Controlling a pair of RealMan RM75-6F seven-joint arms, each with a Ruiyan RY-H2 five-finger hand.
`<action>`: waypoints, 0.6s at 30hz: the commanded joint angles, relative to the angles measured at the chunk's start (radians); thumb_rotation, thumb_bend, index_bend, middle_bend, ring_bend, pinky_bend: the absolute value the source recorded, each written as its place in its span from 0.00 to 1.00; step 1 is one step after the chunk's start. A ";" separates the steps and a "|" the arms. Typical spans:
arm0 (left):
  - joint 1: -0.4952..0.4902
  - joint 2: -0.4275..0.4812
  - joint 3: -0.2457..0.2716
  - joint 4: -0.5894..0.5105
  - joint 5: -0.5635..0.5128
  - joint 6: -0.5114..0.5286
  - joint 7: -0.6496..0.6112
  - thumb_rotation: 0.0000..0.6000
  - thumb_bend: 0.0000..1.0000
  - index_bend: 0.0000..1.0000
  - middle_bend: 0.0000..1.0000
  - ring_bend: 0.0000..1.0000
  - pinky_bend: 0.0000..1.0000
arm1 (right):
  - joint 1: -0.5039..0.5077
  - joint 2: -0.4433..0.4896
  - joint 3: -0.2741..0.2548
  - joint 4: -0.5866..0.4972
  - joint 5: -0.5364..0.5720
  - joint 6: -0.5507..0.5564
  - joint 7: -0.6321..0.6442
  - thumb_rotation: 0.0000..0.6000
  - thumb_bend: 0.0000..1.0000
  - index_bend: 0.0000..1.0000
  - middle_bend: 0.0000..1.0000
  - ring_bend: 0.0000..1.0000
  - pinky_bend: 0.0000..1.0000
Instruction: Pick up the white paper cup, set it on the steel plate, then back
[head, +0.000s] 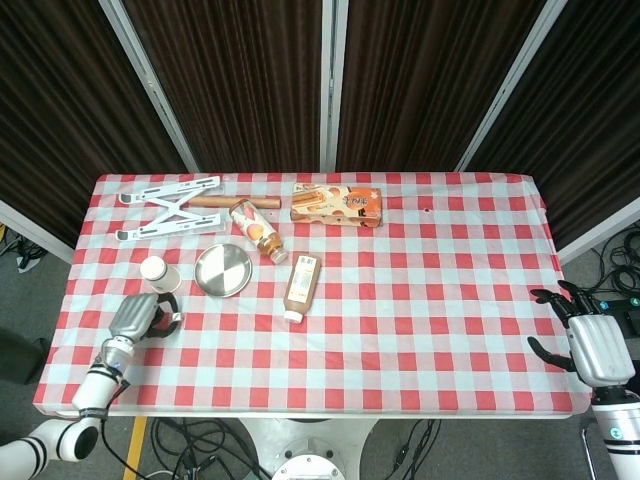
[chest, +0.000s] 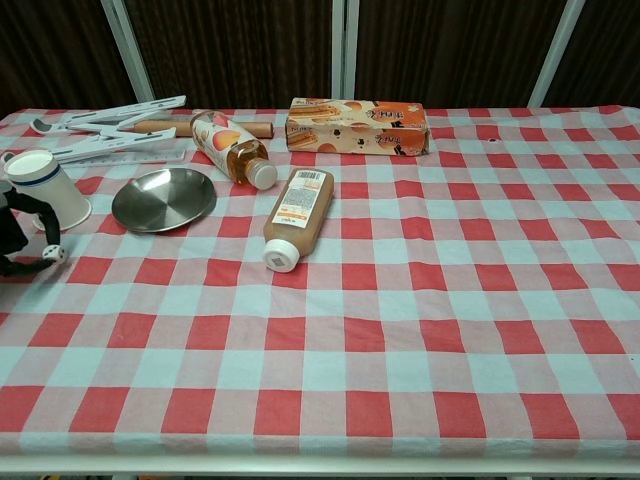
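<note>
White paper cup (head: 155, 271) stands upside down on the checked tablecloth (head: 420, 300), just left of the steel plate (head: 223, 270). My left hand (head: 140, 318) hovers just in front of the cup, apart from it, fingers nearly closed and grasping a small white die. My right hand (head: 590, 340) rests released, well apart at the table's far right edge.

Glossy steel plate (chest: 163, 198); paper cup (chest: 46, 190)
</note>
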 joint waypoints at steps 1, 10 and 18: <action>-0.029 0.030 -0.016 -0.070 0.028 0.010 0.001 1.00 0.41 0.61 0.99 0.93 0.96 | 0.000 -0.002 -0.002 0.004 -0.002 -0.001 0.005 1.00 0.14 0.24 0.34 0.13 0.18; -0.177 -0.016 -0.116 -0.041 -0.056 -0.099 0.109 1.00 0.42 0.60 0.99 0.93 0.96 | -0.009 -0.001 -0.003 0.020 -0.005 0.015 0.027 1.00 0.14 0.24 0.34 0.14 0.19; -0.278 -0.111 -0.160 0.101 -0.243 -0.209 0.279 1.00 0.42 0.56 0.99 0.93 0.96 | -0.018 -0.002 -0.005 0.035 -0.002 0.025 0.047 1.00 0.14 0.24 0.34 0.14 0.19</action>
